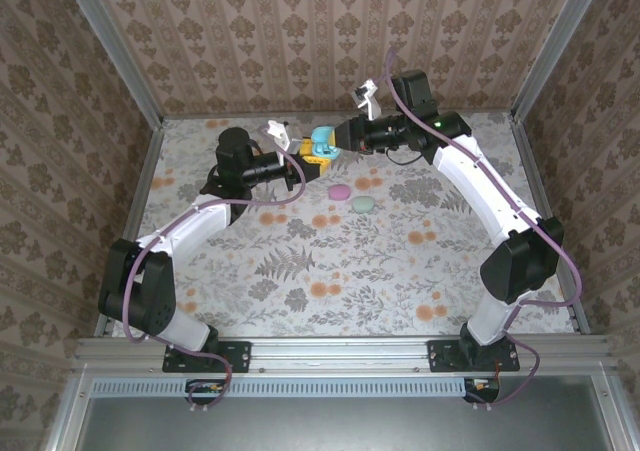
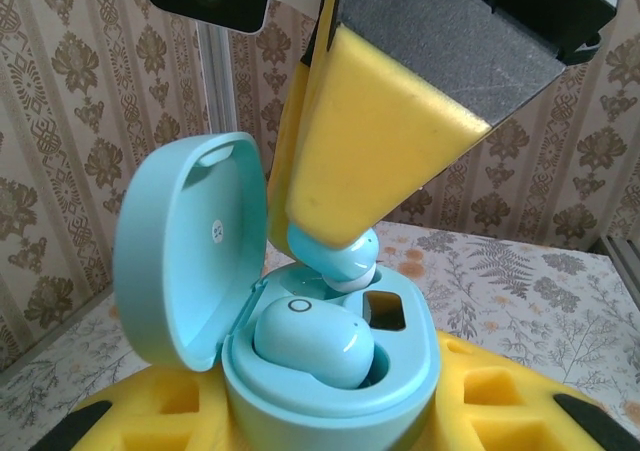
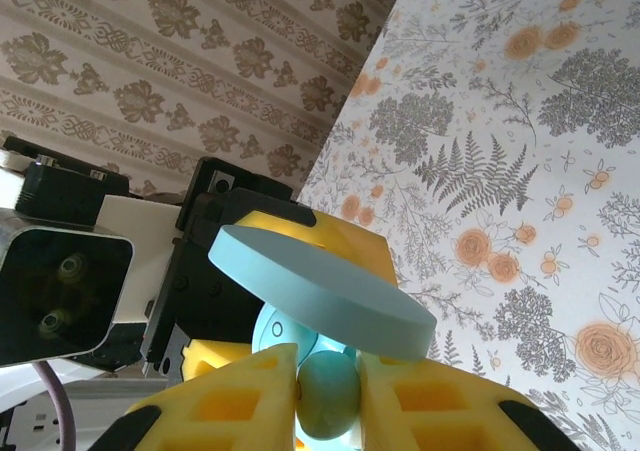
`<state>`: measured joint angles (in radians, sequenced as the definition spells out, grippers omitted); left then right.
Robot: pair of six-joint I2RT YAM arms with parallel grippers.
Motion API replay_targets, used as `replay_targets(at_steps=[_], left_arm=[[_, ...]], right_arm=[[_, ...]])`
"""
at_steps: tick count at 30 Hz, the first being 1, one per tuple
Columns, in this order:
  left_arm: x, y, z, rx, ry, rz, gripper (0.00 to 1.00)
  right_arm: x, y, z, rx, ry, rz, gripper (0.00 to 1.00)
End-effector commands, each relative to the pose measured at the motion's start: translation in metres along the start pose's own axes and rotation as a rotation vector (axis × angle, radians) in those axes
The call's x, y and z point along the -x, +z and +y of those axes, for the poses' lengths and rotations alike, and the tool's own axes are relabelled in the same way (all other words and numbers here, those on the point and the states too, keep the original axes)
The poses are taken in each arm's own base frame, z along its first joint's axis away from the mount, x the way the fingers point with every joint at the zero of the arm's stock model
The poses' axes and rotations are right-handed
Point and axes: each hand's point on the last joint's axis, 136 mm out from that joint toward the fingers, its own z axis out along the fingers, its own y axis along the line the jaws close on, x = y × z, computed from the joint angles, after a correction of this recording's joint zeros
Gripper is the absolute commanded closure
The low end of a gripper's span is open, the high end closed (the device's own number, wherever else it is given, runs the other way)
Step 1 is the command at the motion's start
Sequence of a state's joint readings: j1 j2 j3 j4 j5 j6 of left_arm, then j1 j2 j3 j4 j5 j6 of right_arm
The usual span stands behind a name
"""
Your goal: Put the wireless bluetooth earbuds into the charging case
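"Where's the bud right now?"

"The right gripper (image 3: 328, 373) has the held earbud (image 3: 328, 403) pinched between its 2 yellow foam pads (image 3: 230, 401), low in the middle of that wrist view. It hangs just over the open charging case (image 2: 330, 381)."

"And the case?"

"Clamped in the left gripper (image 1: 306, 152), upper middle of the overhead view, with the lid (image 2: 190, 251) tipped up toward the back. 1 seated earbud (image 2: 315, 341) fills the near pocket. The dark pocket (image 2: 385, 311) behind it looks free."

"Fiddly?"

"I'd say so. The bud looks light, hard, glossy and rounded, so it could squirt out of the foam if squeezed off-centre. Best held across its broad sides, with the underside left bare to drop in. For the case, grip the base, not the thin hinged lid."
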<state>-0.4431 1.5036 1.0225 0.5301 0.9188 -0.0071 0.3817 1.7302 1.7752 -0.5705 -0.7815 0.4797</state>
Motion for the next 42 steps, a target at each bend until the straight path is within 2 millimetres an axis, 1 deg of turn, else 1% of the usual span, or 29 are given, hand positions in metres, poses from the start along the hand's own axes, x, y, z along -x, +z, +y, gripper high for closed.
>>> replay_targets(at_steps=[1, 6, 8, 12, 17, 25, 28, 33, 36, 38, 40, 41, 42], left_arm=[[0.026, 0.0, -0.01, -0.049, 0.07, -0.056, 0.74], [0.027, -0.001, -0.011, -0.048, 0.072, -0.059, 0.74], [0.027, 0.0, -0.011, -0.048, 0.071, -0.06, 0.74], [0.028, 0.0, -0.011, -0.048, 0.073, -0.063, 0.74], [0.028, -0.001, -0.011, -0.048, 0.072, -0.063, 0.74], [0.027, -0.001, -0.01, -0.045, 0.071, -0.06, 0.74], [0.024, 0.0, -0.01, -0.047, 0.069, -0.056, 0.74], [0.021, 0.0, -0.01, -0.047, 0.068, -0.047, 0.74], [0.02, 0.0, -0.01, -0.05, 0.066, -0.041, 0.74], [0.019, 0.0, -0.01, -0.049, 0.07, -0.037, 0.74], [0.019, 0.001, -0.011, -0.057, 0.074, -0.036, 0.74], [0.019, 0.001, -0.011, -0.058, 0.077, -0.036, 0.74], [0.019, 0.004, -0.017, -0.077, 0.077, -0.036, 0.74]], right_arm=[[0.0, 0.009, -0.004, 0.011, 0.007, -0.007, 0.77], [-0.014, 0.003, -0.025, -0.116, -0.026, 0.047, 0.75], [-0.016, 0.002, -0.026, -0.131, -0.037, 0.06, 0.73], [-0.013, 0.001, -0.025, -0.136, -0.041, 0.052, 0.68], [-0.008, -0.004, -0.022, -0.152, -0.058, 0.035, 0.66], [-0.001, -0.013, -0.014, -0.161, -0.074, 0.004, 0.56], [0.001, -0.017, -0.009, -0.16, -0.08, -0.009, 0.56], [0.015, -0.036, 0.005, -0.127, -0.095, -0.094, 0.55], [0.027, -0.045, 0.016, -0.034, -0.082, -0.155, 0.52], [0.036, -0.047, 0.014, -0.016, -0.047, -0.188, 0.52], [0.043, -0.047, 0.006, -0.038, -0.003, -0.204, 0.51], [0.046, -0.044, 0.0, -0.058, 0.025, -0.204, 0.51], [0.048, -0.04, -0.004, -0.066, 0.046, -0.198, 0.51]])
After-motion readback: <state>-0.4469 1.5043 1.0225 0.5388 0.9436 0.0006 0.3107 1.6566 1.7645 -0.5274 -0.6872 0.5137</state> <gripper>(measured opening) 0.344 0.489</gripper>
